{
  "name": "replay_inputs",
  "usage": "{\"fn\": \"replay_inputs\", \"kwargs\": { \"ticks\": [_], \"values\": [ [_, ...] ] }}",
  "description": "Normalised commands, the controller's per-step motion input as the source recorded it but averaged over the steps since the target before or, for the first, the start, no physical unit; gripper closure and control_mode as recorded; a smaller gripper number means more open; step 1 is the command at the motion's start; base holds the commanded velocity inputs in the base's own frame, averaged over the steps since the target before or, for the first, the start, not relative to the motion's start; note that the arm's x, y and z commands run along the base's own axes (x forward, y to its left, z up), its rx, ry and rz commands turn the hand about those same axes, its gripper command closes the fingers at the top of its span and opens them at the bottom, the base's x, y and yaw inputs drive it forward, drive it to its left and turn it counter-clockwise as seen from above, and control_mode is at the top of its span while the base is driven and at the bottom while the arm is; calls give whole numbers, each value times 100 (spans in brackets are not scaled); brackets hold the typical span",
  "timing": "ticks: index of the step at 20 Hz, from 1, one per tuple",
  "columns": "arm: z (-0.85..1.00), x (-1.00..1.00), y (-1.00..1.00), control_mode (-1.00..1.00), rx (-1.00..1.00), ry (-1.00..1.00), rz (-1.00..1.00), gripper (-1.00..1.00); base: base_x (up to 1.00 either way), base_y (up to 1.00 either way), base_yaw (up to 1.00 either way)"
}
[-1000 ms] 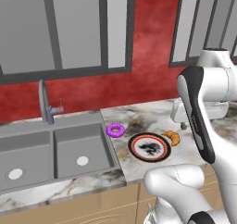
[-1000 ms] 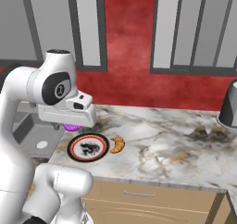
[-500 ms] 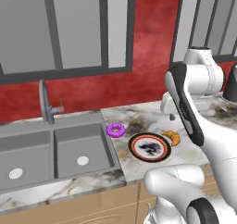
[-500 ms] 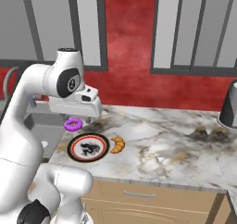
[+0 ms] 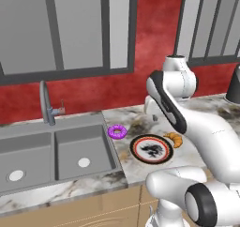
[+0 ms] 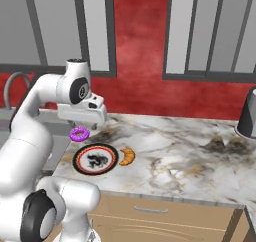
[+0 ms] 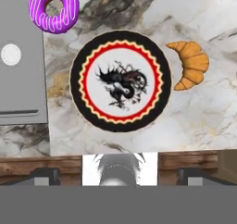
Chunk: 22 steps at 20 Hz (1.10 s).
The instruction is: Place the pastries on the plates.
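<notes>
The sink (image 5: 56, 151) is being shown at the left of the marbled surface (image 6: 190, 161). The purple donut (image 7: 53, 9) is lying beside it, the patterned plate (image 7: 120, 81) next, the croissant (image 7: 190, 64) just right, apart from the rim. The pincer (image 7: 119, 174) is being held spread wide above them, gripping nothing.

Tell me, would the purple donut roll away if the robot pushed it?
Probably not. The purple donut lies flat on the marble counter, so a push would likely slide it rather than roll it. It sits near the sink, so a push that way might tip it in.
</notes>
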Motion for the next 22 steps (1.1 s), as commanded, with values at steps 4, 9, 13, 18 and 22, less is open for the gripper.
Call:
{"fn": "replay_inputs", "kwargs": {
  "ticks": [4,9,13,18,22],
  "values": [
    [-55,62,32,-100,0,0,0,-100,0,0,0],
    [-36,51,21,-100,0,-1,0,-100,0,0,0],
    [-18,39,15,-100,0,-1,0,-100,0,0,0],
    [-28,51,22,-100,0,0,0,-100,0,0,0],
    [-39,65,22,-100,0,0,0,-100,0,0,0]
  ]
}}
